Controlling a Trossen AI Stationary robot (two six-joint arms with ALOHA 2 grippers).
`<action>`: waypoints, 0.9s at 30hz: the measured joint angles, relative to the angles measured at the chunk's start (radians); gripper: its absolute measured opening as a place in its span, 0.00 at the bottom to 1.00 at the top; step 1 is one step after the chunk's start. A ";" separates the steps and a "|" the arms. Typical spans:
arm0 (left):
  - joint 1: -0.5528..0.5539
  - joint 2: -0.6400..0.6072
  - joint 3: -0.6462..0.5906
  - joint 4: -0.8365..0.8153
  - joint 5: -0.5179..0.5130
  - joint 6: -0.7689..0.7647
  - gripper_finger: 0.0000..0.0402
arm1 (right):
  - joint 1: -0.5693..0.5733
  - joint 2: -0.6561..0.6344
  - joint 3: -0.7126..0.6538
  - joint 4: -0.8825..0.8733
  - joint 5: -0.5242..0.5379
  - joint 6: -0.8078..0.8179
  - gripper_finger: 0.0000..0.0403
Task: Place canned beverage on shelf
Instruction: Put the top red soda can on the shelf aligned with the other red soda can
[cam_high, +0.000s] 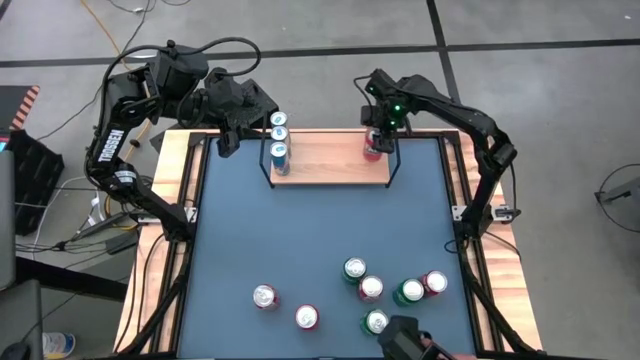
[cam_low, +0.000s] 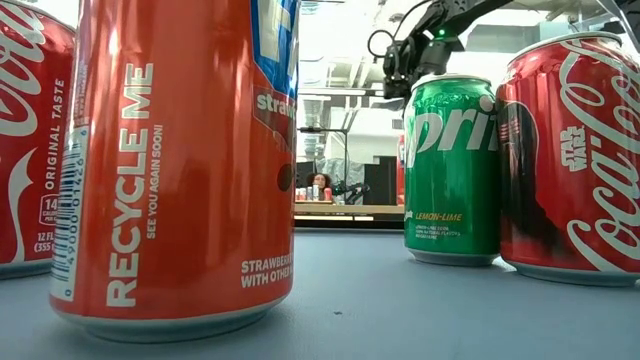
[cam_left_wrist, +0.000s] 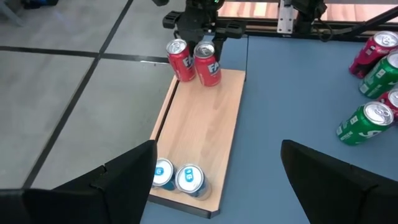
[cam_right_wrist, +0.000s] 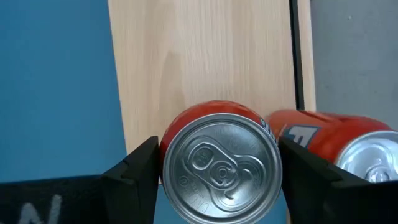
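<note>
Nearest the front edge of the blue counter (cam_high: 300, 230), seven loose cans stand: two red ones (cam_high: 265, 296) at left, a mixed red and green cluster (cam_high: 371, 289) at right. Farther back lies the shelf (cam_high: 330, 157), a light-wood board with wire ends. On its left end stand blue cans (cam_high: 279, 153). At its right end the right pincer (cam_right_wrist: 217, 163) straddles an upright red can (cam_right_wrist: 219, 163), fingers pressed to either side, gripping it; a second red can (cam_right_wrist: 329, 146) stands just beside. The left pincer (cam_left_wrist: 214, 177) hovers open behind the shelf's left end.
</note>
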 joint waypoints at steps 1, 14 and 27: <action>0.000 0.000 0.000 0.000 -0.001 -0.003 0.82 | 0.000 0.000 0.000 -0.002 -0.001 0.000 0.61; 0.000 0.000 0.000 0.009 -0.002 -0.011 0.82 | -0.003 -0.139 -0.177 0.136 -0.021 -0.035 0.61; 0.000 0.000 0.000 0.009 -0.026 -0.026 0.82 | -0.041 -0.115 -0.182 0.170 -0.022 -0.056 0.61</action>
